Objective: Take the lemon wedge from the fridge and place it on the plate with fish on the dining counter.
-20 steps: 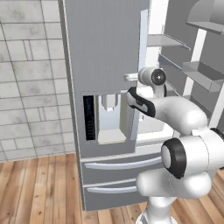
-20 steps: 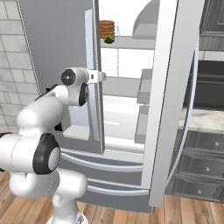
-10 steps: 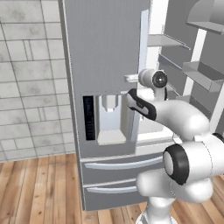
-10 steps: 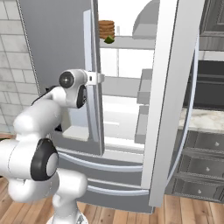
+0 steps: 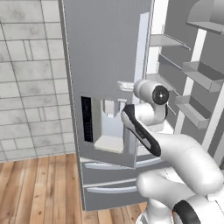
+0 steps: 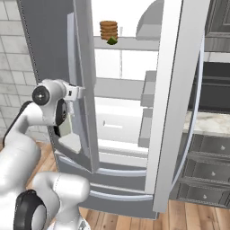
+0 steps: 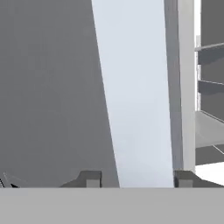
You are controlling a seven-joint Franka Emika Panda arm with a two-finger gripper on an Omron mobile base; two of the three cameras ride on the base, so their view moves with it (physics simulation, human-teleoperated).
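The grey fridge [image 5: 105, 65] stands with both doors swung out. The door with the water dispenser [image 5: 109, 127] is on the left. On an upper white shelf the small yellow-green lemon wedge [image 6: 111, 41] lies in front of a stack of brown discs [image 6: 108, 29]. My gripper [image 7: 136, 179] is open, well below the wedge, and its fingertips [image 7: 89, 178] straddle the pale handle of the dispenser door [image 7: 135, 96]. In the right base view my hand [image 6: 74, 92] is at that door's handle. The plate and the dining counter are out of view.
The right fridge door [image 6: 173, 103] stands open, with bins on its inner side [image 5: 197, 74]. Grey bottom drawers [image 5: 109, 183] sit under the doors. A marble-topped counter with dark drawers [image 6: 204, 152] lies to the right, a tiled wall [image 5: 30, 78] to the left.
My hand has moved back with the dispenser door's handle, and the door has swung slightly wider. The lemon wedge has not moved.
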